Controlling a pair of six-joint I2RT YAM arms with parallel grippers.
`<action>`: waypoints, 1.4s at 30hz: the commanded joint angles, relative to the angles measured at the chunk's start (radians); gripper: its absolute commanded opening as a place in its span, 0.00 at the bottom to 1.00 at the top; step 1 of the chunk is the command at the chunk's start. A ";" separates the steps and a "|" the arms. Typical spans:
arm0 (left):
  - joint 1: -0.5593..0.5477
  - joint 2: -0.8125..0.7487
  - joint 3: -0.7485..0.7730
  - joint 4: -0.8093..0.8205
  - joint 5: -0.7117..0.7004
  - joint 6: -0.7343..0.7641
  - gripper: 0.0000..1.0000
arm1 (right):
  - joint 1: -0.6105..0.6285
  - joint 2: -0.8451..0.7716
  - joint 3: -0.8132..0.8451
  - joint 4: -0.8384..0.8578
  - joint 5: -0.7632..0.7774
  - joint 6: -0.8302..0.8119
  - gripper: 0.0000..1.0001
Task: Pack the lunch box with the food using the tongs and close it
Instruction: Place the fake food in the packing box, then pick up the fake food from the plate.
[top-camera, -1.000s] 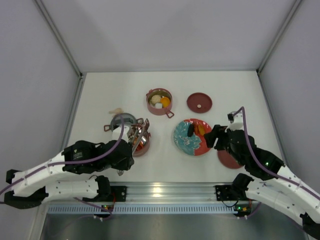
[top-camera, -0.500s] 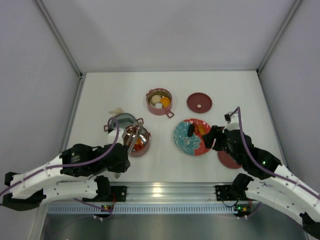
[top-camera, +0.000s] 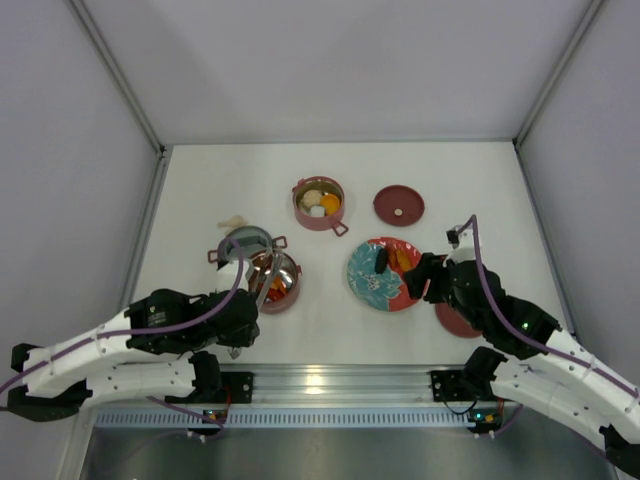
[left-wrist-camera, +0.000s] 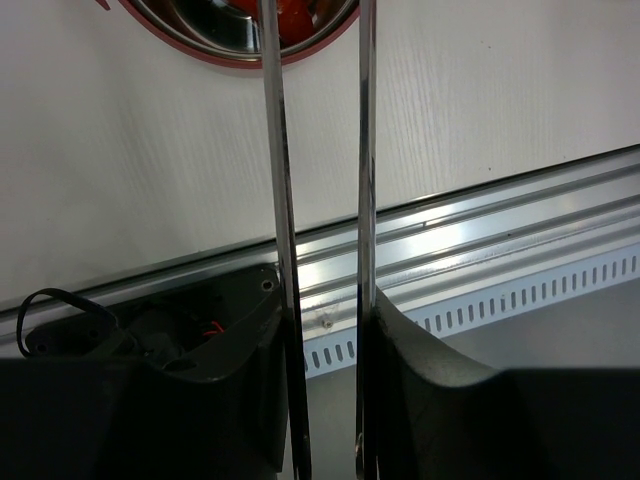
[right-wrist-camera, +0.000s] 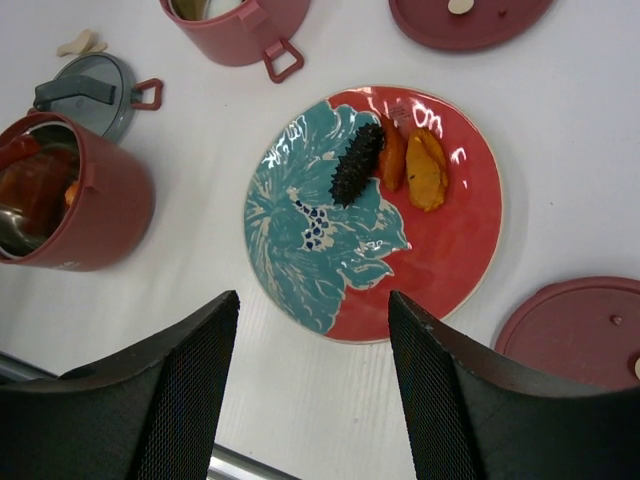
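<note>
At the near left of the white table (top-camera: 200, 180), the left gripper (left-wrist-camera: 322, 295) is closed on the tongs (left-wrist-camera: 279, 200), with one finger pressing the outside of each thin arm. The two arms run side by side, a clear gap between them, up toward the near pot (right-wrist-camera: 105, 205). Their tips pass out of the wrist view at the pot's rim, and from above they are too small to tell whether they pinch anything. That pot stands open just beside the grey lid (right-wrist-camera: 95, 90) and holds red food (left-wrist-camera: 310, 12) on its steel inside. The far pot (right-wrist-camera: 250, 25), also open, sits farther back with a white piece (top-camera: 317, 210) and an orange piece (top-camera: 331, 203) inside. To the right of the near pot lies the red plate (right-wrist-camera: 450, 240) with a teal flower, carrying a dark spiky piece (right-wrist-camera: 357, 163) and two orange pieces (right-wrist-camera: 427, 168) side by side. The right gripper (right-wrist-camera: 312, 305) hangs above the plate's right edge, its fingers spread wide with nothing between them. One maroon lid (right-wrist-camera: 500, 20) lies flat behind the plate. A second lid (right-wrist-camera: 580, 330) lies to the plate's right, partly under the right arm in the overhead view.
</note>
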 joint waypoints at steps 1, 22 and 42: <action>-0.004 -0.002 0.017 -0.152 -0.011 -0.008 0.36 | 0.015 0.000 0.000 0.056 0.000 -0.002 0.61; -0.002 0.254 0.198 0.017 -0.019 0.176 0.43 | 0.016 -0.008 0.001 0.053 0.011 0.004 0.61; 0.084 0.790 0.358 0.503 0.190 0.475 0.47 | 0.016 -0.100 0.101 -0.107 0.071 -0.007 0.61</action>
